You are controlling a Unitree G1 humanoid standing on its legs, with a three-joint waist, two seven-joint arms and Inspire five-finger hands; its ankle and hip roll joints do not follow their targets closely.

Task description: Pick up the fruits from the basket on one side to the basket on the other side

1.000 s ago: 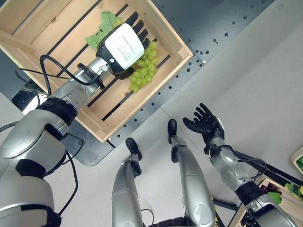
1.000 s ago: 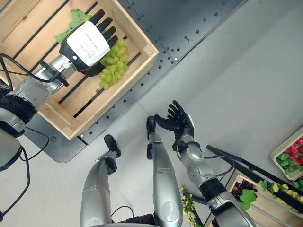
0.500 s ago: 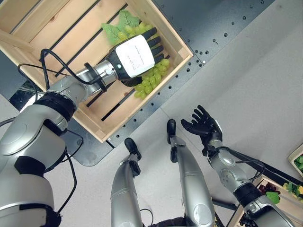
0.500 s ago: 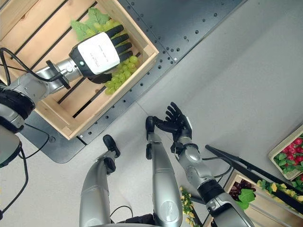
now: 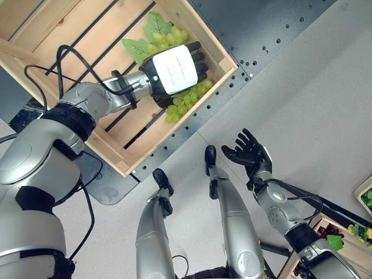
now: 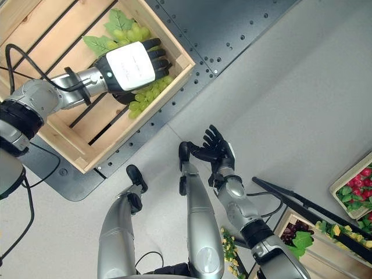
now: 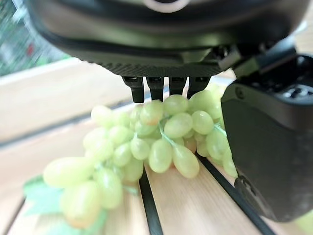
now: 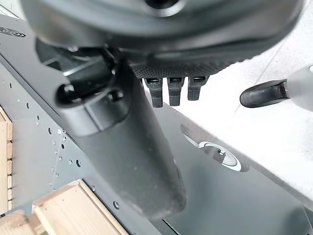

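Note:
A bunch of green grapes (image 5: pixel 187 100) with green leaves (image 5: pixel 152 26) lies in the near right corner of a slatted wooden crate (image 5: pixel 174 125). My left hand (image 5: pixel 174 70) is on top of the bunch, and grapes stick out on both sides of it. In the left wrist view its fingers reach nearly straight over the grapes (image 7: pixel 161 137) and the thumb presses against the side of the bunch. My right hand (image 6: pixel 215 148) hovers palm sideways over the floor, fingers spread and holding nothing.
The crate stands on a dark perforated metal plate (image 5: pixel 261 29). At the lower right a wooden box holds purple grapes (image 5: pixel 332 230), and a tray of red fruit with leaves (image 6: pixel 359 187) sits at the right edge. Grey floor lies between.
My left hand has slid toward the crate's right corner, taking the grapes and leaves along. The right hand has hardly moved.

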